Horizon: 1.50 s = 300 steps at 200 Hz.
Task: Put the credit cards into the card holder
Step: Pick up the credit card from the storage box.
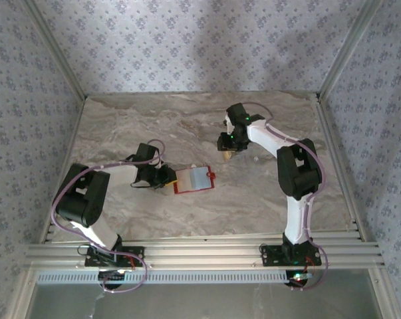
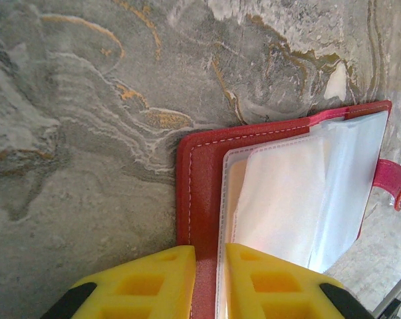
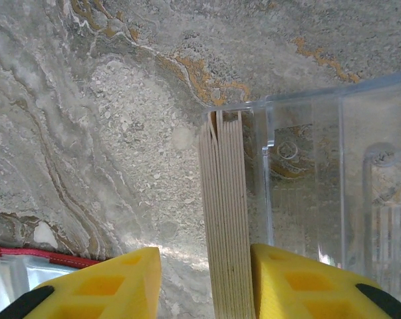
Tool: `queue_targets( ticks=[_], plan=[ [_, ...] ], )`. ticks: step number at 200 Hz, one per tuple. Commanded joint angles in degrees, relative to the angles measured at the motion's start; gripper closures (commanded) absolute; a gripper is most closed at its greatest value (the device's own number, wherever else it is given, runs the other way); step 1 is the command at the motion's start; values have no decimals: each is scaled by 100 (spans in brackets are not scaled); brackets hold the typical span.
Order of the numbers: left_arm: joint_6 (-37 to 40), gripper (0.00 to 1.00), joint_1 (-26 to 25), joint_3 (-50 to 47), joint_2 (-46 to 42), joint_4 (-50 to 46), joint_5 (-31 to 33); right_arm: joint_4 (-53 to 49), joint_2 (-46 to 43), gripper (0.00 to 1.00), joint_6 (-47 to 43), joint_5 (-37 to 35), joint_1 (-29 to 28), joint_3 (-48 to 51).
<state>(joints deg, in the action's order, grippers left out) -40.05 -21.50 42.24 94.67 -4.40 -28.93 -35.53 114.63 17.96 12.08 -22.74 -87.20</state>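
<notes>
I see the red folding card holder [image 1: 193, 179] lying open on the grey marbled worktop [image 1: 140, 126], about mid-width and nearer the near edge, its clear sleeves [image 2: 300, 193] facing up. My left hand [image 2: 208, 249] is part open over the red cover's edge. The stack of thin tan credit cards [image 3: 227, 212] stands on edge near the worktop's middle, against a clear plastic box [image 3: 320, 173]. My right hand [image 3: 205, 251] straddles the stack with its fingers apart: one touches the cards, the other stands clear.
</notes>
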Motion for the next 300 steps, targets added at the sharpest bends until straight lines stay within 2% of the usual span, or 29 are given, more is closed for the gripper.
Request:
queue_targets(
  ticks=[1, 113, 214, 283, 300],
  plan=[
    [77, 80, -39, -53, 219, -311, 133, -3, -241, 59, 51, 339, 60, 89],
    [88, 80, -30, -47, 236, -333, 133, 284, -345, 59, 156, 1025, 318, 254],
    [85, 81, -30, -31, 271, -359, 143, -155, -253, 58, 3, 407, 163, 12],
    [90, 82, -28, -23, 253, -385, 139, -346, -168, 58, -57, 512, 68, -220],
    [85, 82, -29, -25, 245, -386, 131, -523, -125, 58, -147, 344, -29, -347]
  ],
)
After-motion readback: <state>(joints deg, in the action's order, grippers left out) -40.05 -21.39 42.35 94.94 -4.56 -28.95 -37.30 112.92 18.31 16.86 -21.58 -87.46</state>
